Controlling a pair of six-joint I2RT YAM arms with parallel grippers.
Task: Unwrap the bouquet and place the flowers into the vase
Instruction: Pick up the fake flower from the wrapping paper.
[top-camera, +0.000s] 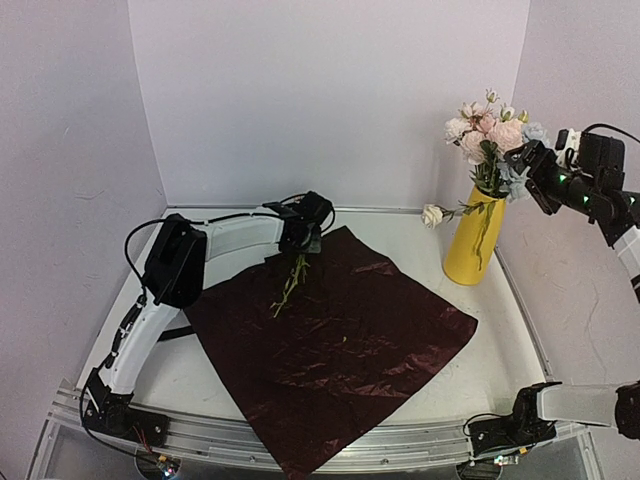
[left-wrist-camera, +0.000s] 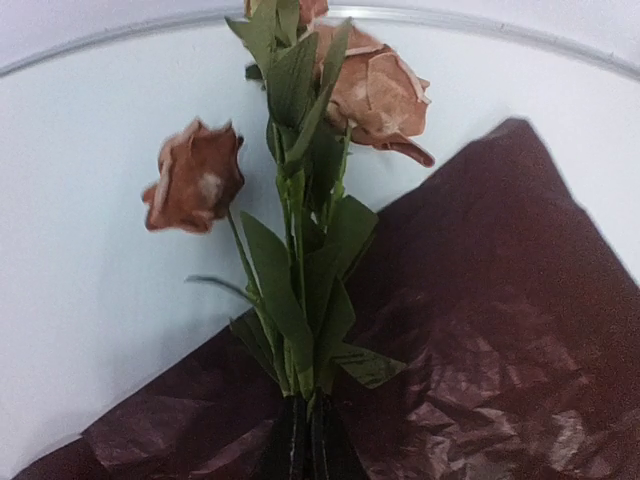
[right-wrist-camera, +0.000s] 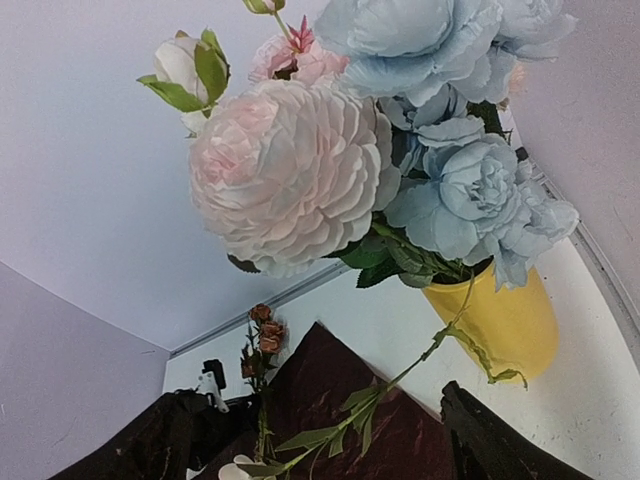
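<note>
Left gripper (top-camera: 303, 243), far and left of centre, pinches the stems of rust-orange flowers (left-wrist-camera: 370, 95) over the flat dark red wrap (top-camera: 340, 340); from above we cannot see their heads. Far right, the yellow vase (top-camera: 472, 245) holds pink, white and blue blooms (top-camera: 490, 130), one white rose (top-camera: 432, 215) drooping out leftward. Right gripper (top-camera: 527, 172) hangs spread beside them.

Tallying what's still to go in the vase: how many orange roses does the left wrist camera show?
3 orange roses: one at left, one upper right, one cut off by the top edge. Leaves may hide more.
</note>
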